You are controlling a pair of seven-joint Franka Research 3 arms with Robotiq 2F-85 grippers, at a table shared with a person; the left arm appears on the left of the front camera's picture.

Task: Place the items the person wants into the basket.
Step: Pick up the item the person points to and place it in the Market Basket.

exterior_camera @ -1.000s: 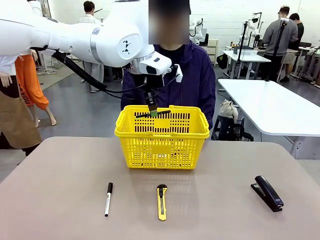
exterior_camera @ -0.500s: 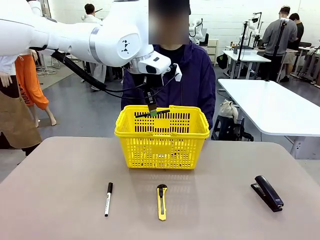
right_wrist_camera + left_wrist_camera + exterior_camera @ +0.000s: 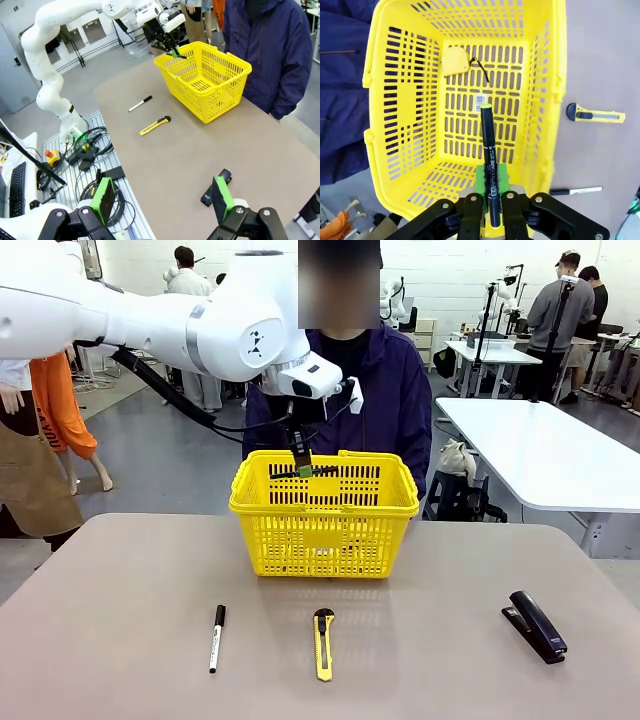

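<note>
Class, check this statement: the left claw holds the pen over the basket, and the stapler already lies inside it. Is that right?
Not quite. The thing inside the basket is the tape measure, as the left wrist view shows; the stapler lies on the table. The left claw does hold the pen over the basket.

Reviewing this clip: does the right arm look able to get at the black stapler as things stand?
Probably yes. The right gripper is open and empty, and the black stapler lies alone on the right side of the table, just ahead of that gripper, with nothing crowding it.
</note>
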